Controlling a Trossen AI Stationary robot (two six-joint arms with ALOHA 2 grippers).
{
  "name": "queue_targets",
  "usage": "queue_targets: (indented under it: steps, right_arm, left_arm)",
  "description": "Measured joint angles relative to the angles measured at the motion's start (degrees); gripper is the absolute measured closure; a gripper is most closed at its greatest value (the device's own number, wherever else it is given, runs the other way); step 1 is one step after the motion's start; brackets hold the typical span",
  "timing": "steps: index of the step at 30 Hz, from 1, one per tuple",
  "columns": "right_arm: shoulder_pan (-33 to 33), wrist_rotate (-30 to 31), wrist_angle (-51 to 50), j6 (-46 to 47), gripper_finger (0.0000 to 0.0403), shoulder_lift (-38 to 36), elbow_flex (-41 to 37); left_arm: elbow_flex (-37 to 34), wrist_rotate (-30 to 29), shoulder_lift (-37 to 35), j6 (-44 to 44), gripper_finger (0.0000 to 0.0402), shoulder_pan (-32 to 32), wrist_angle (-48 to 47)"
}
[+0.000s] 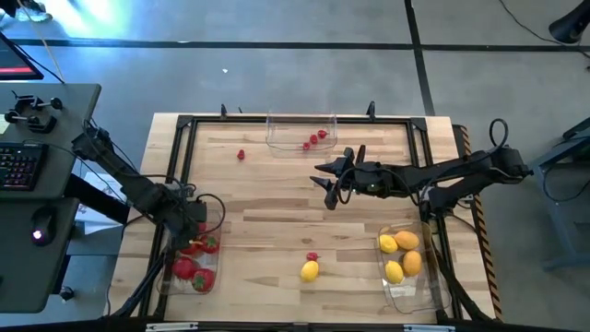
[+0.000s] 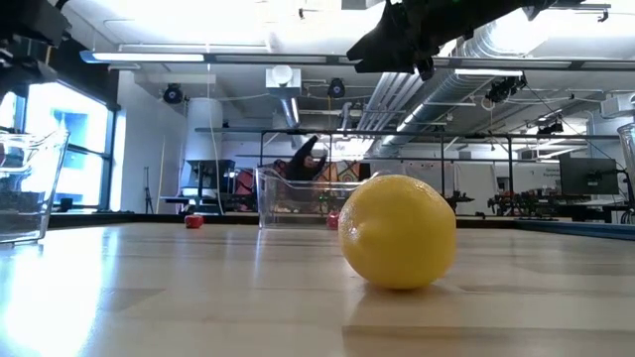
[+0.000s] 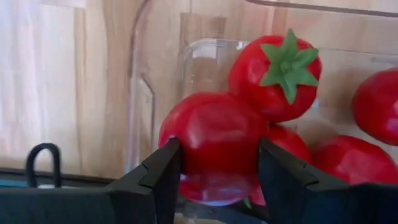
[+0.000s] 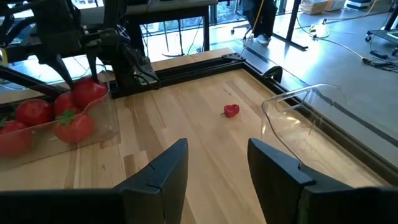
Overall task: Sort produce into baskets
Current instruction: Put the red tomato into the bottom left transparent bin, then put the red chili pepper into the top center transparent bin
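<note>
My left gripper [image 1: 189, 229] stands over the far end of the left clear basket [image 1: 221, 221], shut on a red tomato [image 3: 211, 140]. Several more tomatoes [image 1: 195, 267] lie in that basket, one showing its green top [image 3: 287, 65]. My right gripper [image 1: 330, 183] hovers open above the table's middle with nothing between its fingers [image 4: 168, 171]. The far basket [image 1: 286, 138] holds small red berries [image 1: 315, 138]. The right basket [image 1: 415, 290] holds two lemons [image 1: 402, 254] and two orange-coloured fruits. A loose lemon [image 1: 310, 270] and a berry [image 1: 312, 256] rest on the table. My left gripper pinches the tomato by two opposite sides [image 3: 180, 149] between its two fingers [image 3: 158, 177]. The fingers come from above and point down. The tomato [image 4: 89, 92] hangs at about the height of the basket's rim, over the tomatoes inside; whether it touches them I cannot tell.
Another loose berry [image 1: 241, 155] lies on the wood left of the far basket. A black metal frame [image 1: 184, 124] borders the tabletop. Bare wood stretches between the three baskets. A desk with a keyboard [image 1: 18, 166] stands beyond the table's left edge.
</note>
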Motion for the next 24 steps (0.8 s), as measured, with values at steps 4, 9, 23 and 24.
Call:
queue_targets:
  steps: [4, 9, 23, 24]
  right_arm:
    - [0.0, 0.0, -0.1, 0.0, 0.0247, 0.0, 0.0]
    - [0.0, 0.2, -0.1, 0.0, 0.0247, 0.0, 0.0]
    - [0.0, 0.2, -0.2, 0.0, 0.0247, 0.0, 0.0]
    - [0.0, 0.2, -0.2, 0.0, 0.0247, 0.0, 0.0]
  left_arm:
    - [-0.5, 1.6, 0.0, -1.4, 0.0239, 0.0, 1.6]
    - [-0.5, 0.6, 0.0, -6.2, 0.0219, 0.0, 1.6]
    - [-0.5, 6.0, 0.0, -7.4, 0.015, 2.2, 1.7]
    - [-0.5, 7.0, 0.0, -7.1, 0.015, 2.6, 1.7]
